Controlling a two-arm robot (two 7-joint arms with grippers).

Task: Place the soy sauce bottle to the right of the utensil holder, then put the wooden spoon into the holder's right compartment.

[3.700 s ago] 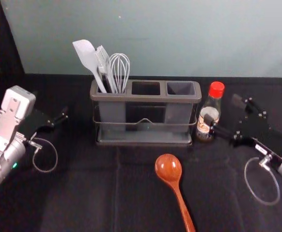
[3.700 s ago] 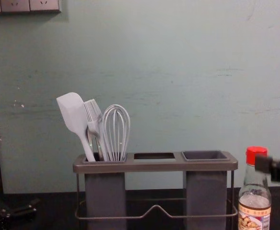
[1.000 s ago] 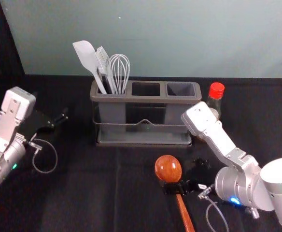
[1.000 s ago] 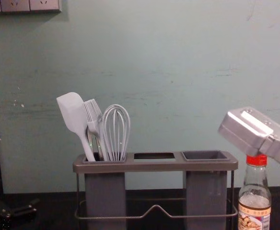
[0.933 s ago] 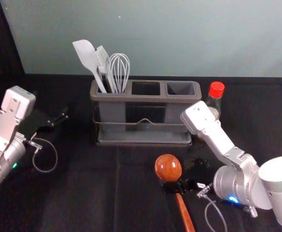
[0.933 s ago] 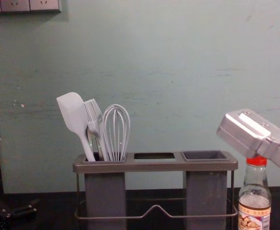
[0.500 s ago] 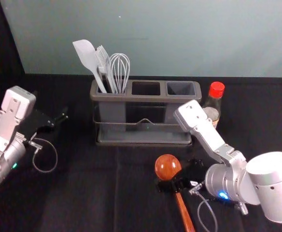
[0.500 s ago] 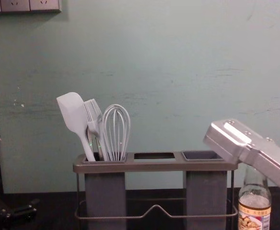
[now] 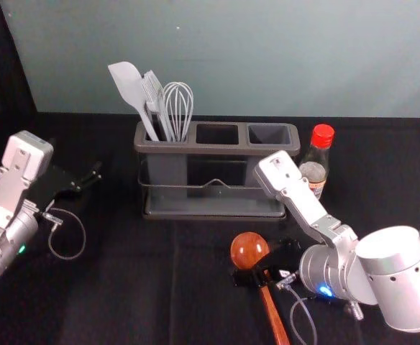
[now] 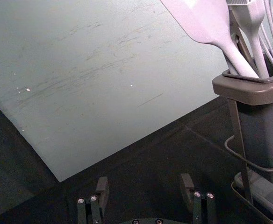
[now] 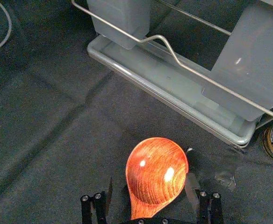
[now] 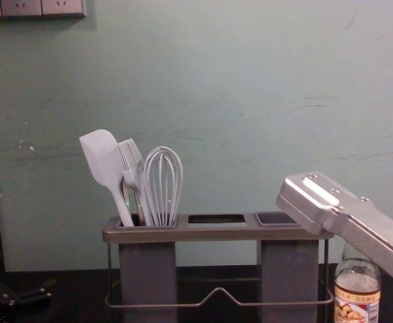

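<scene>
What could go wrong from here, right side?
1. Off-centre grasp: the right gripper is open around the wooden spoon, one finger close to the bowl's edge; closing might nudge or roll it.
2. Bottle knock: the right arm overlaps the soy sauce bottle in the head and chest views. Gap unclear; lifting could clip it.
3. Insertion: the spoon lies flat, so it may catch the rim of the right compartment.

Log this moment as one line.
right tool: open, over wooden spoon; soy sauce bottle: upright, right of utensil holder; left tool: open, parked left
</scene>
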